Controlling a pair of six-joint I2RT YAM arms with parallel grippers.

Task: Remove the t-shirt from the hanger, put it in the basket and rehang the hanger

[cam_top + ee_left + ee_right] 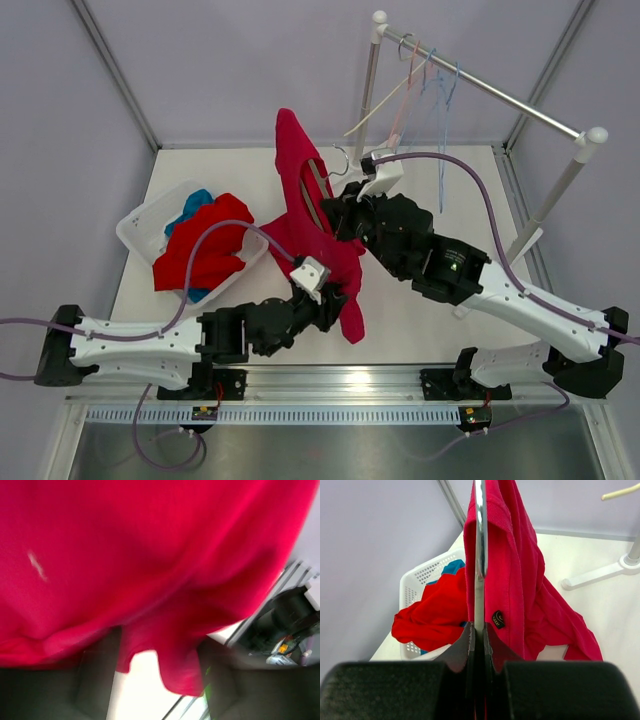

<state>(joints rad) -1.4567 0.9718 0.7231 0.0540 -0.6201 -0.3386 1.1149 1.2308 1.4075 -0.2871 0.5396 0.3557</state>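
At centre of the top view, your right pincer (479, 630) is clamped on the hanger (480, 540), and the t-shirt (300, 190) hangs on it (not off yet). Your left pincer (157, 665) sits around its lower edge; gripping or not, I cannot tell.

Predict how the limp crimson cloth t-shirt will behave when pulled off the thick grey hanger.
Probably floppy: the crimson cloth t-shirt hangs in loose folds. Likely light for its size, being thin cloth. It may snag where it wraps the grey metal-hooked hanger.
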